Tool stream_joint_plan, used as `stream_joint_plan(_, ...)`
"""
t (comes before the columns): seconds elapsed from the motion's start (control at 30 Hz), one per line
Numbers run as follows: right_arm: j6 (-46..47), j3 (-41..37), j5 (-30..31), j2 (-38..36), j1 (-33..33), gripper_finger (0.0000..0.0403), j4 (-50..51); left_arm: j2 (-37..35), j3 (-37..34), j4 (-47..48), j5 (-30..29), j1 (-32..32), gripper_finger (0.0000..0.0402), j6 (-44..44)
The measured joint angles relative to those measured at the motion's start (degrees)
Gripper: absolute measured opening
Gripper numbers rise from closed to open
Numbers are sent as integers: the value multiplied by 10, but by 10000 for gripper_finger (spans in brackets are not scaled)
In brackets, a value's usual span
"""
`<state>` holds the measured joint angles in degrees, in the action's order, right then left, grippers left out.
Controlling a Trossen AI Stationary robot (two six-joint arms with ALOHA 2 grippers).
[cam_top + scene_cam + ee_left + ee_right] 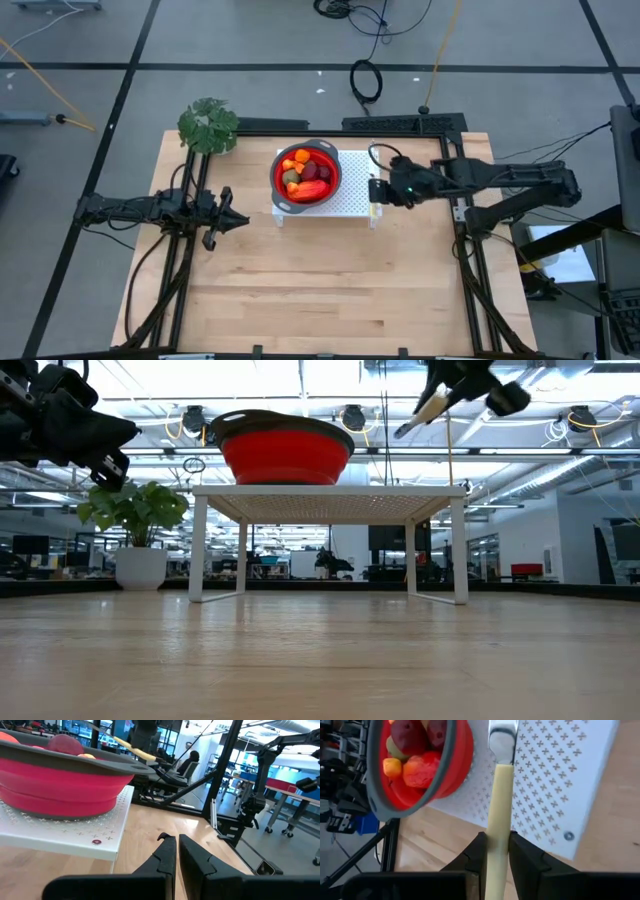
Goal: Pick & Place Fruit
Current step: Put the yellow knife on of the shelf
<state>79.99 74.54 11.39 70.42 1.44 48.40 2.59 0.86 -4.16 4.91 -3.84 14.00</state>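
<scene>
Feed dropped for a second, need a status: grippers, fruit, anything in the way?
Right gripper shut on knife, over white rack beside bowl. Left gripper shut, empty, left of rack. Fruit all in bowl. Nothing in the way.

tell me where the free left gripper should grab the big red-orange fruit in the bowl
Judging by its pose, take the big red-orange fruit across its narrow middle, coming straight down from above. It lies lengthwise at the near edge of the red bowl, whose raised rim blocks a side approach. The left gripper is shut beside the white stand; the right gripper is shut on the knife.
</scene>
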Motion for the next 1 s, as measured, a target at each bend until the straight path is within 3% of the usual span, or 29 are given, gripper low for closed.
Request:
stream_joint_plan(0.4, -50, 0, -71, 71, -79, 52, -39, 0, 0, 0, 0, 0, 19, 0)
stream_joint_plan(1.0, -57, 0, -86, 136, -89, 52, -60, 0, 0, 0, 0, 0, 19, -6)
